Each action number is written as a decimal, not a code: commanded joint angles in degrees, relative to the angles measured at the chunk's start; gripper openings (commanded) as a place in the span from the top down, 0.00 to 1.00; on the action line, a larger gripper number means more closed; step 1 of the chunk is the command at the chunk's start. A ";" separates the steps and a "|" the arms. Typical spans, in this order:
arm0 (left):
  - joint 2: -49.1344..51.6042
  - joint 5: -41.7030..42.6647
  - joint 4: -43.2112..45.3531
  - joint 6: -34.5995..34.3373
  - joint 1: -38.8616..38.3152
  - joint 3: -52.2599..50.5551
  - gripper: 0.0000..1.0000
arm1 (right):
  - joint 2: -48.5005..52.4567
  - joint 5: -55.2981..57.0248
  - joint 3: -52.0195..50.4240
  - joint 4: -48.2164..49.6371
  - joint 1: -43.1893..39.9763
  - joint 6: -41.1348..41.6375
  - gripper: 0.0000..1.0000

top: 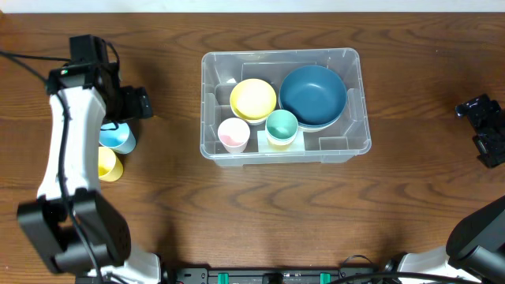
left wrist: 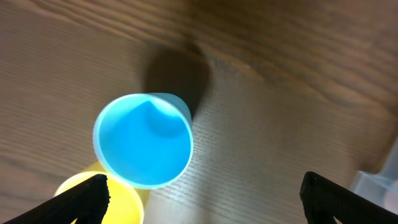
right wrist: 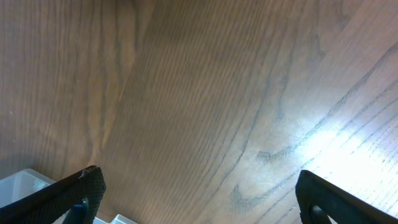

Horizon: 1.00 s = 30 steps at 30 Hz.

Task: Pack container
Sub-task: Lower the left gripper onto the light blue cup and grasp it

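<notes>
Container (top: 207,110) mid-frame holds yellow bowl (top: 253,99), blue bowl (top: 312,95), pink cup (top: 233,134), green cup (top: 282,126). Left gripper (left wrist: 205,202) over blue cup (left wrist: 143,140), right gripper (right wrist: 199,196) at right edge: both released, empty.

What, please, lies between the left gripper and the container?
Only bare wooden table, seen in the overhead view, separates the left gripper from the container.

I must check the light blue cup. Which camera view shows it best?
Left wrist view: the light blue cup is large and clear, mouth up. Overhead, the left arm covers part of it. Right wrist view shows none.
</notes>
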 commanded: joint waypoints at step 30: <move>15.04 1.25 3.28 0.96 -0.07 -0.22 0.86 | 0.24 0.07 0.28 -0.04 -0.39 0.81 0.01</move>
